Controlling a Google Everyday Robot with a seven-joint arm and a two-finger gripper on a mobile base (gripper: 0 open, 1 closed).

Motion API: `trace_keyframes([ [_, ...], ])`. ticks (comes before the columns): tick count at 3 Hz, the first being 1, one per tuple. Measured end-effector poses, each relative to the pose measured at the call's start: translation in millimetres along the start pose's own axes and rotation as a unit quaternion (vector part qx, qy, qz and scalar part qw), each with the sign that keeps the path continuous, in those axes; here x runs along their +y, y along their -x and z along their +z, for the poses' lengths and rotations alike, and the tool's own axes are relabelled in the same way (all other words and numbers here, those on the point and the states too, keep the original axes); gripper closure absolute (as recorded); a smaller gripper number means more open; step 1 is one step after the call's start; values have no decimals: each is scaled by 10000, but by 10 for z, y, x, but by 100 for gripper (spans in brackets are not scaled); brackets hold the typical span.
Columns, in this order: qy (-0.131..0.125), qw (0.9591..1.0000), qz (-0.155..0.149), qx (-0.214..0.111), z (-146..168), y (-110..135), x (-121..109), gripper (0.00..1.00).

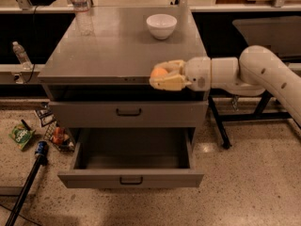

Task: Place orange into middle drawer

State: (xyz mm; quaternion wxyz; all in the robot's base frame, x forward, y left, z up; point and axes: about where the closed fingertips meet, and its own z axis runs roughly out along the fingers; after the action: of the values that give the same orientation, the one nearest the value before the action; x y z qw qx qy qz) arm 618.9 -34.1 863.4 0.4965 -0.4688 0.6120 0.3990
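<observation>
My gripper (162,76) is shut on the orange (159,72), a small round fruit held between the cream fingers. It hangs at the front right edge of the grey tabletop (113,46), above the drawers. The middle drawer (131,161) is pulled open below, its inside bare, with a small dark bar handle on its front. The upper drawer front (129,113) under the tabletop is closed.
A white bowl (161,26) stands at the back right of the tabletop and a clear water bottle (81,11) at the back left. Another bottle (19,54) stands on a ledge at left. Snack bags and a small basket (56,135) sit on the floor left of the cabinet.
</observation>
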Motion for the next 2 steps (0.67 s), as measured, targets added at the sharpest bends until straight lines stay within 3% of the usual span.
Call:
trace_keyframes([
  [1, 124, 9996, 172, 187, -98, -237, 221, 100],
  [2, -113, 9973, 520, 499, -10, -755, 443, 100],
])
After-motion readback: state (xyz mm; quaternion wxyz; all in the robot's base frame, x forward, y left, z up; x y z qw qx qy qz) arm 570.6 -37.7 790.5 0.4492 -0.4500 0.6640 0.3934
